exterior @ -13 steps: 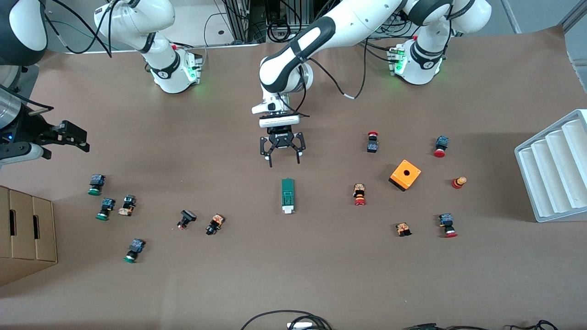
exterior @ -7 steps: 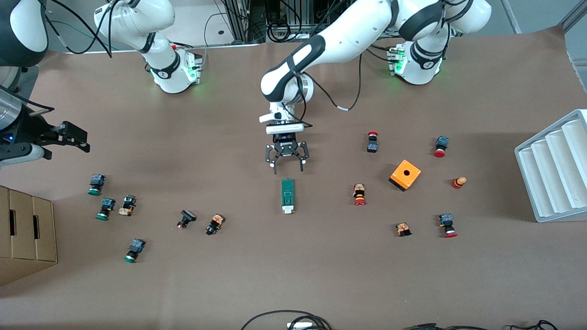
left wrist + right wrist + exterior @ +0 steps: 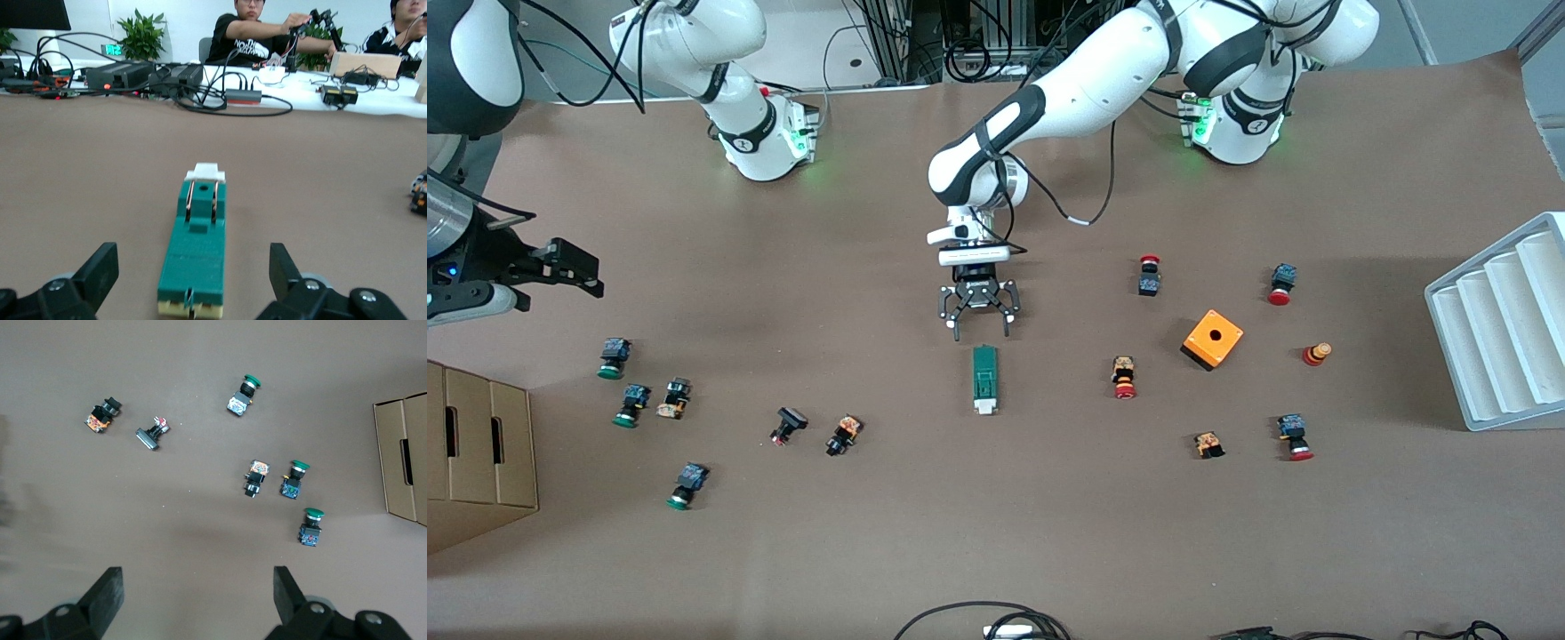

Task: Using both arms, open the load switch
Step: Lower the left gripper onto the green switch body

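Note:
The load switch (image 3: 984,380) is a narrow dark-green block with a white end, lying flat at mid-table. The white end points toward the front camera. My left gripper (image 3: 981,334) hangs low over the table at the switch's green end, open, with nothing between its fingers. In the left wrist view the switch (image 3: 195,250) stretches straight ahead of the left gripper (image 3: 192,257). One black finger (image 3: 100,270) stands wide on each side of its cream end. My right gripper (image 3: 578,269) waits, open, above the right arm's end of the table. In the right wrist view the right gripper (image 3: 197,583) has several push-buttons on the table under it.
Several red- and green-capped push-buttons (image 3: 631,402) lie scattered toward both ends. An orange box with a hole (image 3: 1213,339) and a white stepped rack (image 3: 1503,320) sit toward the left arm's end. A cardboard box (image 3: 471,453) stands at the right arm's end.
The left gripper has come down and moved toward the load switch's green end, staying open. The right arm has hardly moved.

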`<state>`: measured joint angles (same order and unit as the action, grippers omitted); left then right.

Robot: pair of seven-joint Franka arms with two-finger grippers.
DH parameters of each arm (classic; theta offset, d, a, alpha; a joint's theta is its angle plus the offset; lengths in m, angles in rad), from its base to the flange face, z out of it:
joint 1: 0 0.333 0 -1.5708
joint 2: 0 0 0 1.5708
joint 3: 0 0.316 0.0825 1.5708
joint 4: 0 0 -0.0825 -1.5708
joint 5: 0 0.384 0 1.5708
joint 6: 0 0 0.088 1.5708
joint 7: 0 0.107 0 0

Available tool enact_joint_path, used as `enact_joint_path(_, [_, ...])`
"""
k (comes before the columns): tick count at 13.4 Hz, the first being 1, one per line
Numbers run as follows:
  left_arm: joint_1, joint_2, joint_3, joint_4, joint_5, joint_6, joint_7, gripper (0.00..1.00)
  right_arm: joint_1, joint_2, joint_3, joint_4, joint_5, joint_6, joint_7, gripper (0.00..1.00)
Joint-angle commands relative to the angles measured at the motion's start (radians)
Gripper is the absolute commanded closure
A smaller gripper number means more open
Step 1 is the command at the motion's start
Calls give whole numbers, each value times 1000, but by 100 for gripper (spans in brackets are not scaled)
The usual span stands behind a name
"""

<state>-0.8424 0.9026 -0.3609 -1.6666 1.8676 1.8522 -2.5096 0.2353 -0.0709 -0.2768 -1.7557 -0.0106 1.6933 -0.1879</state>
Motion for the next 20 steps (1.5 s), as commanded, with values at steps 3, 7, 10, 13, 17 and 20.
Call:
enact_joint_path(3, [-14,50,2,33,56,-86,-95,0,1,6,-4,7,23,2,-1,0])
enact_joint_path(7, [-14,56,8,36,102,-96,-166,0,1,13,-4,7,24,2,-1,0])
enact_joint_path(10, [-14,79,8,36,104,-94,-143,0,4,16,-2,7,24,5,1,0])
enact_joint_path(13, [-14,93,8,36,101,-93,-120,0,4,19,-4,7,24,8,1,0])
enact_joint_path(17, [-14,105,8,39,91,-84,-37,0,6,23,-2,7,24,9,4,0])
enact_joint_path(20, [-12,107,10,42,94,-80,-32,0,6,28,-2,7,24,9,5,0])
